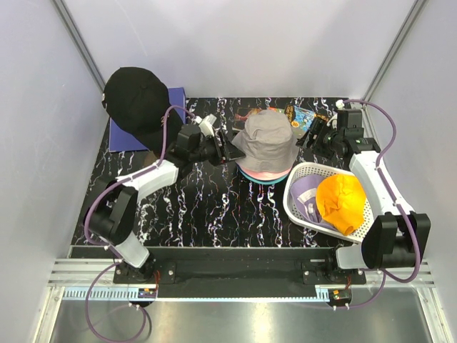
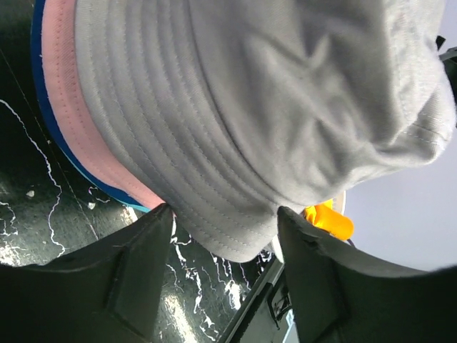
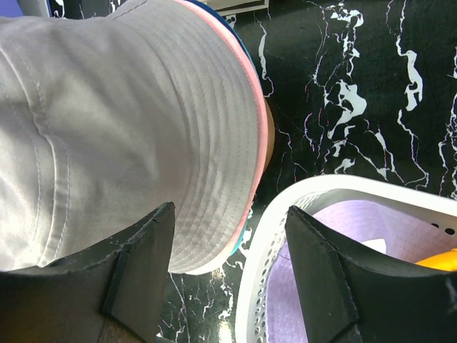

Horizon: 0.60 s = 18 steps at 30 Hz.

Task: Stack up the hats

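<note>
A stack of hats stands mid-table with a grey bucket hat (image 1: pixel 265 139) on top and pink and teal brims (image 1: pixel 258 176) under it. My left gripper (image 1: pixel 232 146) is open at the stack's left side; the left wrist view has the grey brim (image 2: pixel 235 214) hanging between its spread fingers, above the pink brim (image 2: pixel 71 114). My right gripper (image 1: pixel 308 133) is open at the stack's right, between the grey hat (image 3: pixel 107 128) and the basket. An orange hat (image 1: pixel 343 204) and a lavender hat (image 1: pixel 307 200) lie in the basket. A black cap (image 1: pixel 136 100) sits at the back left.
The white perforated basket (image 1: pixel 294 187) stands at the right front, its rim (image 3: pixel 285 214) close to the stack. A blue-purple mat (image 1: pixel 121 136) lies under the black cap. A colourful packet (image 1: pixel 300 114) lies at the back. Walls close in on both sides.
</note>
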Each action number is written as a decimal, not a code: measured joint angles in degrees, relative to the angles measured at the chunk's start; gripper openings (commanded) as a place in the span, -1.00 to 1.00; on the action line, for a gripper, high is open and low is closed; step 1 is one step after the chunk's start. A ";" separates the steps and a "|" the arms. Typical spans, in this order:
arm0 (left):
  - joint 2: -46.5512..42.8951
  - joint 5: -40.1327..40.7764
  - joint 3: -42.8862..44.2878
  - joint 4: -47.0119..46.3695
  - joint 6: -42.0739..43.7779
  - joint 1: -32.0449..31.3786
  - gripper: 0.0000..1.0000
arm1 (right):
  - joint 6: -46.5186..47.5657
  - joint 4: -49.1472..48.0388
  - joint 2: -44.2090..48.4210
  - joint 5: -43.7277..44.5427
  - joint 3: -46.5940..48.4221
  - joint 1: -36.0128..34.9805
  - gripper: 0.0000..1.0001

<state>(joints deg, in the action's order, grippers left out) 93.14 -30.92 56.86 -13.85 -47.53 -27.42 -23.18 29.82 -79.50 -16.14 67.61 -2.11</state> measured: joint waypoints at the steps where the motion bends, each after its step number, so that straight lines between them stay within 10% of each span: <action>1: 0.15 0.00 0.00 0.04 -0.26 0.00 0.08 | -0.04 0.00 0.22 0.00 -0.13 0.00 0.43; 13: 3.50 -1.20 0.00 -2.21 -2.64 0.26 -0.99 | -0.42 0.00 0.50 -0.96 -0.20 0.00 0.43; 18: 4.83 -1.68 0.48 -2.89 -3.13 0.26 -1.00 | -0.44 0.02 0.61 -0.98 -0.83 0.00 0.43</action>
<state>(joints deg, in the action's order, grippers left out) 97.97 -32.60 57.34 -16.73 -50.65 -27.16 -23.62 29.85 -78.89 -17.12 66.78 -2.11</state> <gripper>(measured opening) 0.025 0.713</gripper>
